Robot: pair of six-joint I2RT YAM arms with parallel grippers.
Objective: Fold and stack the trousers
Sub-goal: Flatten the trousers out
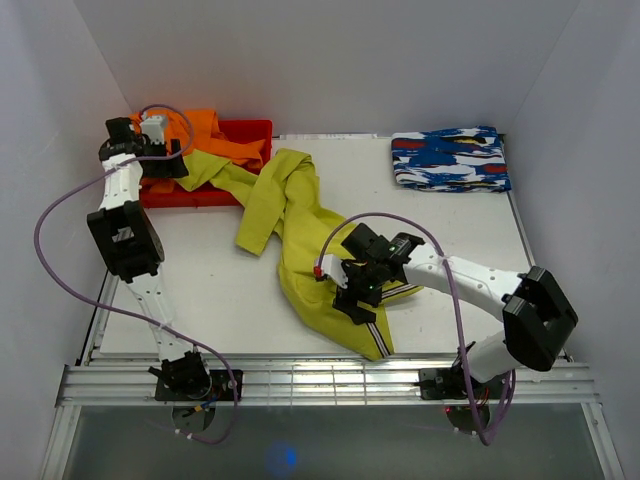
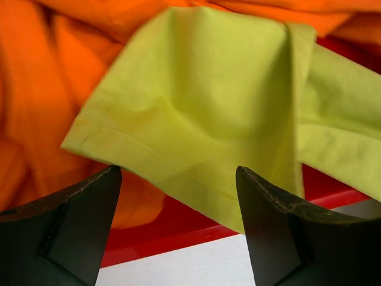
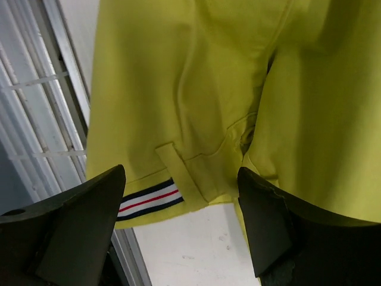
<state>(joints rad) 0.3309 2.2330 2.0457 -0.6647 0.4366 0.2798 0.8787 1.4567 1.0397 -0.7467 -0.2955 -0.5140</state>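
- Trousers (image 1: 300,225) are lying crumpled across the worktop (image 1: 200,290), one leg end draping over the red tray (image 1: 200,196) and orange garment (image 1: 205,128)
- Left jaws are hanging wide apart over that leg end, gripping nothing
- Right jaws are hovering wide apart over the striped waistband (image 1: 378,340) near the front edge, holding nothing
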